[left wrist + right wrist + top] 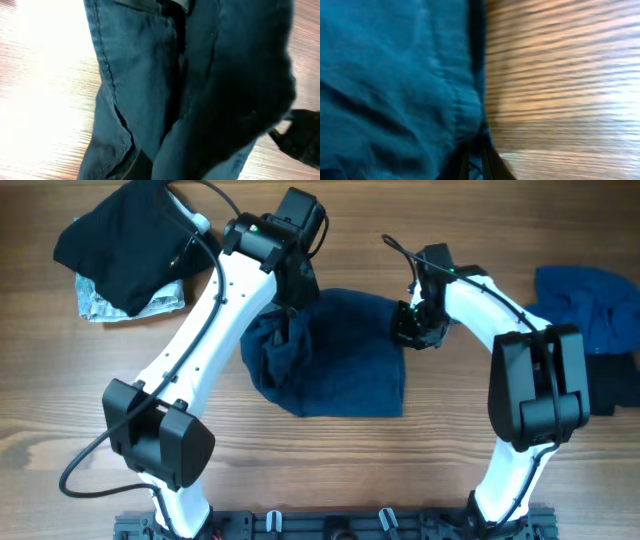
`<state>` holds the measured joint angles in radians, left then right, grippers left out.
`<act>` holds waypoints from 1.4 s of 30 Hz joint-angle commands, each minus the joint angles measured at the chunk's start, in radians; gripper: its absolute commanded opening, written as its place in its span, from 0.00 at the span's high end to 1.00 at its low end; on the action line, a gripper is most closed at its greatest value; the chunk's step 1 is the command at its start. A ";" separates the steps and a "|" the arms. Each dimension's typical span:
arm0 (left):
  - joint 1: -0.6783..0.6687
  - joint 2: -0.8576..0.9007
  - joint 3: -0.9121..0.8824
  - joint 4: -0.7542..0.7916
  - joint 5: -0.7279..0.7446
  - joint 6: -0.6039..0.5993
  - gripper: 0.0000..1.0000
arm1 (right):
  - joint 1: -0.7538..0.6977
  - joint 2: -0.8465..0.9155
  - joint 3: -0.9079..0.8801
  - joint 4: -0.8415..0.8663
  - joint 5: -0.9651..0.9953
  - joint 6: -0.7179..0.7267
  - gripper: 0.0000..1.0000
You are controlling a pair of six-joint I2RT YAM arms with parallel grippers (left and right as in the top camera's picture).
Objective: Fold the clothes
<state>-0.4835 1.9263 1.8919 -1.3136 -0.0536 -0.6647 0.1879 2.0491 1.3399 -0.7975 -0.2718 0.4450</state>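
Note:
The clothes' large navy-blue shorts (335,365) lie bunched in the middle of the table. My left gripper (290,308) is shut on their upper left part, and the cloth there is lifted into a hanging fold. In the left wrist view that cloth (190,85) fills the middle of the frame, and a dark finger (141,167) shows under it. My right gripper (410,330) is shut on the shorts' upper right edge. In the right wrist view the gripper (476,152) pinches the hemmed edge (462,107) just above the wood.
A black garment (120,240) lies on a grey-white patterned piece (100,302) at the back left. A brighter blue piece (590,305) and a black one (612,385) sit at the right edge. The wooden table (80,410) shows in front.

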 commanded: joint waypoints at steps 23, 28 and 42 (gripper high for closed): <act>-0.193 0.151 0.141 0.018 0.035 -0.021 0.90 | -0.083 0.055 0.066 -0.148 -0.013 -0.079 0.60; -0.212 0.226 0.141 0.018 0.065 -0.020 0.85 | -0.104 0.053 0.068 -0.168 -0.014 -0.105 0.35; -0.267 0.176 0.177 0.085 0.161 0.060 0.40 | -0.297 0.026 0.291 -0.388 -0.062 -0.183 0.12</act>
<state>-0.7639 2.1601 2.0174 -1.2217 0.1051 -0.6655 -0.0589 2.0819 1.5822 -1.1538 -0.3058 0.3191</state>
